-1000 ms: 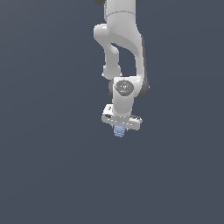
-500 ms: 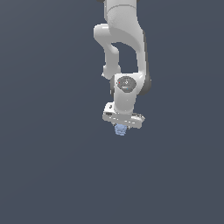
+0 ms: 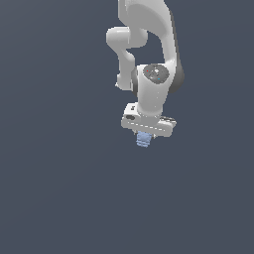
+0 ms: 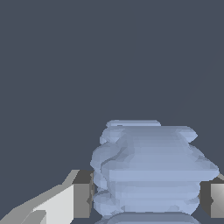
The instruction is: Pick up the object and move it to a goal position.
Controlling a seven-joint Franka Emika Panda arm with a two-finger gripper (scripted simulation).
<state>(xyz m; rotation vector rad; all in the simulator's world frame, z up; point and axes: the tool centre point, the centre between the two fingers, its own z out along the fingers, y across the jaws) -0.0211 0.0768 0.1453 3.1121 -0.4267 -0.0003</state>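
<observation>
white jointed robot arm (image 3: 149, 54) reaches down from the top of the exterior view over a plain dark grey-blue ground (image 3: 54, 188). its white gripper (image 3: 144, 138) points downward. small light-blue ribbed barrel-shaped cylinder (image 3: 144, 141) sits between the fingers, lower end poking out below the hand. wrist view: cylinder (image 4: 148, 170) fills the gap, both dark finger pads (image 4: 83, 194) pressed against its sides. hand narrow, clamped on the cylinder.

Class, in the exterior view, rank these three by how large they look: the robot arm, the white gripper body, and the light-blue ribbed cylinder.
1. Robot arm, by far the largest.
2. White gripper body, a wide bar.
3. Light-blue ribbed cylinder, smallest, narrower than the gripper; only its lower part shows below it.
</observation>
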